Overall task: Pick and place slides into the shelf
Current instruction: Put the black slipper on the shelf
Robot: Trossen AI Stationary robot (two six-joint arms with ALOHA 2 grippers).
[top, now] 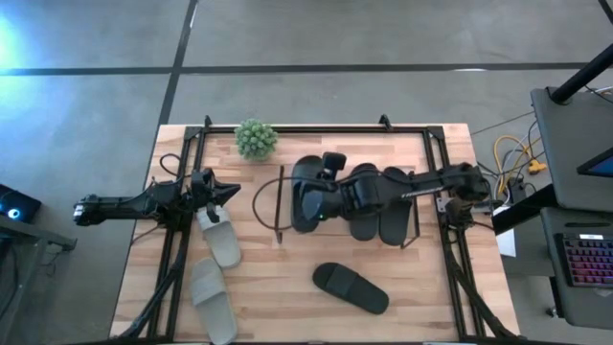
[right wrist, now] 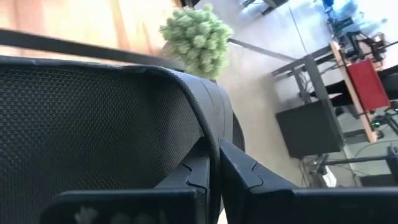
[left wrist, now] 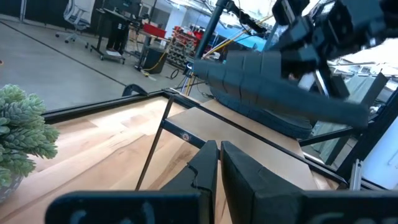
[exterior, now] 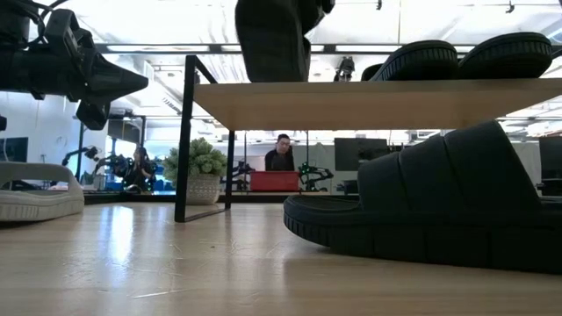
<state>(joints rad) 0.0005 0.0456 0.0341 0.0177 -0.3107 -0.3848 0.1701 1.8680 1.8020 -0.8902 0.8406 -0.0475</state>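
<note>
Two black slides (top: 378, 228) lie flat on the shelf (exterior: 369, 101), just beside the right gripper (top: 308, 199) on its wrist side, and a third black slide (top: 305, 196) hangs pinched by its edge in that gripper's closed fingers, tilted above the far end of the board. In the right wrist view the slide's dimpled sole (right wrist: 93, 130) fills most of the picture, its rim clamped between the fingertips. By my judgement the task is near its halfway mark: two placed, one about to be set down, three to go. Those three are a fourth black slide (top: 351, 287) on the table, well apart from the right gripper and nearer the front edge, and two pale slides: one (top: 220, 237) just below the left gripper (top: 222, 193), the other (top: 211, 295) farther off toward the table's front. The left gripper waits clenched on nothing over the table's left side, near the potted plant (top: 256, 139).

Much is hard to read. The right arm covers the shelf's board from above, so how the placed slides sit is unclear. In the low view the held slide is cut off at the top and the near slide blocks the space under the shelf
</note>
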